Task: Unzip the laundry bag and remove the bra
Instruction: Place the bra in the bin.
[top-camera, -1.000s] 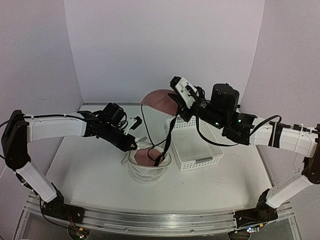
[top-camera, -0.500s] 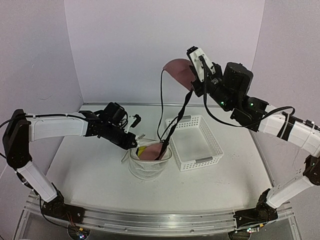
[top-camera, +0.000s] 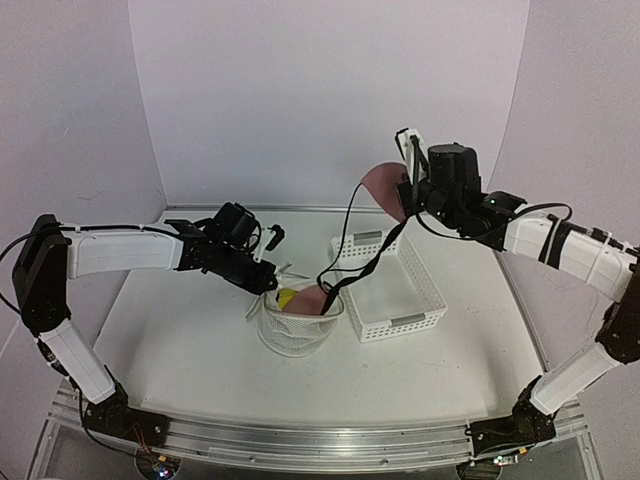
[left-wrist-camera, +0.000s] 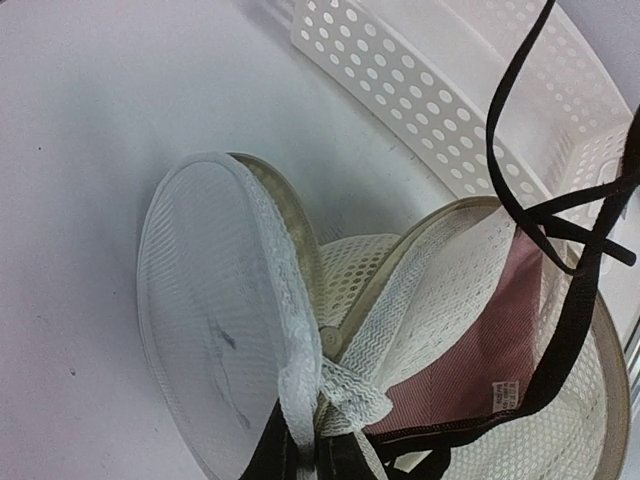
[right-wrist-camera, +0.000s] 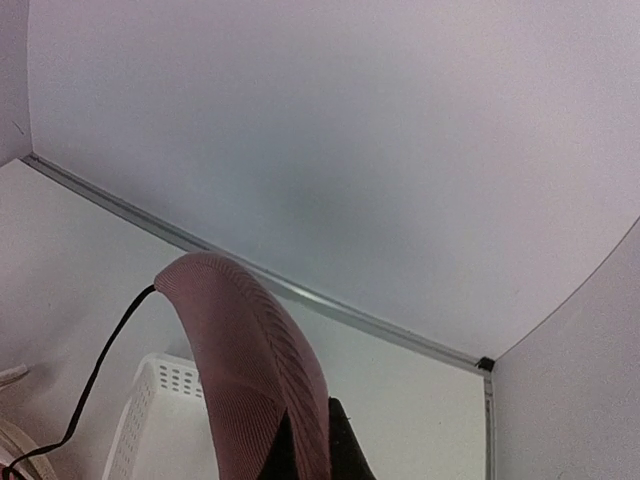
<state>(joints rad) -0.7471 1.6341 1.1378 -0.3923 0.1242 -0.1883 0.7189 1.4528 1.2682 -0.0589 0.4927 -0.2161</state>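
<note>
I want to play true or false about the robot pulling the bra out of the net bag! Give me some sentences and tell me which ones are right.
1. The right end effector holds a pinkish cup of the bra up in the air. True.
2. The whole bra is out of the laundry bag. False: one cup sits inside it, with black straps running up from there.
3. The bag's lid is flipped open. True.
4. The left end effector is wide open and touches nothing. False: it is shut on the bag's rim.
</note>
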